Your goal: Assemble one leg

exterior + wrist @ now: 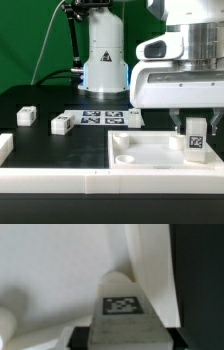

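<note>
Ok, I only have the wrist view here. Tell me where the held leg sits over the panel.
Observer: The held leg hangs upright in the claw, over the white panel toward the exterior view's right. I cannot tell whether it touches.
Operator: Count the other legs for me.
Observer: Three lie loose: the far leg at the exterior view's left, the middle leg, and the near leg just behind the panel.
Operator: Say what lies between those last two.
Observer: The marker board lies flat between the middle leg and the near leg.
</note>
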Motion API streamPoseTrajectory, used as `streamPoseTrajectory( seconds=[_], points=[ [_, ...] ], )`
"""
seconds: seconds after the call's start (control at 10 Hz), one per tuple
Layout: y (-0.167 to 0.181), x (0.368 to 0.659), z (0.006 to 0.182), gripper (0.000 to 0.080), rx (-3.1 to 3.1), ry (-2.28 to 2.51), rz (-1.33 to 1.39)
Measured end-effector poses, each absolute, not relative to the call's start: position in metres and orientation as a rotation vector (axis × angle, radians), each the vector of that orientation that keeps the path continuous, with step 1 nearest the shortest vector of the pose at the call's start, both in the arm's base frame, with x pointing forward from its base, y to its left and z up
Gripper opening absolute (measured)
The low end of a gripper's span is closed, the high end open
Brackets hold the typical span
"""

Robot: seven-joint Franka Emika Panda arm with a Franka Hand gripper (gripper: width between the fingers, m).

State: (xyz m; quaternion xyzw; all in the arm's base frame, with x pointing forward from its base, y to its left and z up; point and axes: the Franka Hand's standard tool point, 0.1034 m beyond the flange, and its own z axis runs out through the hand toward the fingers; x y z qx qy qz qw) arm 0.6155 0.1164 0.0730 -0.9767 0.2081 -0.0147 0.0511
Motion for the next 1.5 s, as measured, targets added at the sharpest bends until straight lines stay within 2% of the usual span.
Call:
streamPoseTrajectory(
  seconds=[0.7, 1.0, 1.2, 1.4, 1.5],
  points=[
    [0.1173, 0.6167, 0.0718, 0.0292, -2.549, 1.614, -0.011],
    [0.1168, 0.6168, 0.0716, 0.0292, -2.436, 1.769, 0.008],
    [0.1171, 0.6167, 0.0715, 0.0292, -2.484, 1.700, 0.003],
    [0.1186, 0.6171, 0.0721, 0.0600, -2.513, 1.655, 0.000],
    [0.1183, 0.6172, 0.0721, 0.0634, -2.623, 1.482, -0.017]
  ],
)
